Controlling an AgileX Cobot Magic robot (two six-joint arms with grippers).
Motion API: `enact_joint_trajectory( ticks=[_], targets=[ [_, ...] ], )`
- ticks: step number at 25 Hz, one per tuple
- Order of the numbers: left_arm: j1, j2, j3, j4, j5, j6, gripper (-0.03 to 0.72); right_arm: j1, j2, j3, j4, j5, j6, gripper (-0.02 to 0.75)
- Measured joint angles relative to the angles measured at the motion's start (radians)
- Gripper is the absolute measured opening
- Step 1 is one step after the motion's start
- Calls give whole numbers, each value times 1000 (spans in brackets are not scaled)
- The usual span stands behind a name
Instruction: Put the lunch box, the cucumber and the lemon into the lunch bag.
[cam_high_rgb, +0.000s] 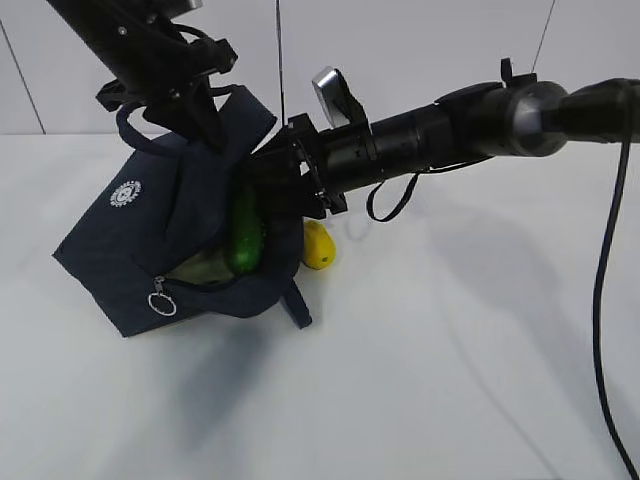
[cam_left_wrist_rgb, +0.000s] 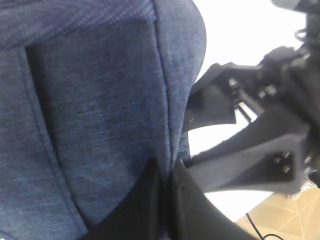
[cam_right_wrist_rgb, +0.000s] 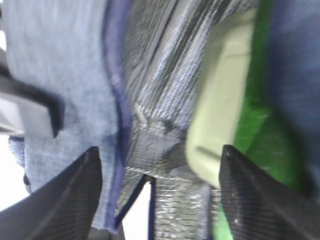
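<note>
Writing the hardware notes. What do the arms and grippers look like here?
Both arms are matte black. The right arm is a thick round tube with a grey joint near its far end, a thin black cable looping beneath it and a thicker black cable hanging at the right edge. The right gripper has flat black, woven-textured tapered fingers. The left gripper is black too.

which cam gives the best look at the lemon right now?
Exterior view. The lemon lies on the table just right of the lunch bag, mostly unobstructed below the right arm. The left wrist view shows mostly bag fabric; the right wrist view looks into the bag. Neither shows the lemon.
</note>
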Motion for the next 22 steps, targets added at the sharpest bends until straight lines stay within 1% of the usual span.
enact_joint_trajectory(
  ticks=[5,10,12,15,19,22],
  targets=[
    [0,0,0,-2,0,0,-7,2,0,0,2,0,-3,547],
    [0,0,0,-4,0,0,-7,-34,-4,0,0,0,-5,535],
    [0,0,0,-4,0,0,-7,-55,-16,0,-24,0,-5,532],
    [0,0,0,6,0,0,-7,-89,-47,0,-107,0,33,530],
    [0,0,0,42,0,0,-7,-121,-70,-2,-306,0,140,529],
    [0,0,0,66,0,0,-7,-121,-72,-2,-470,-10,231,529]
  ],
)
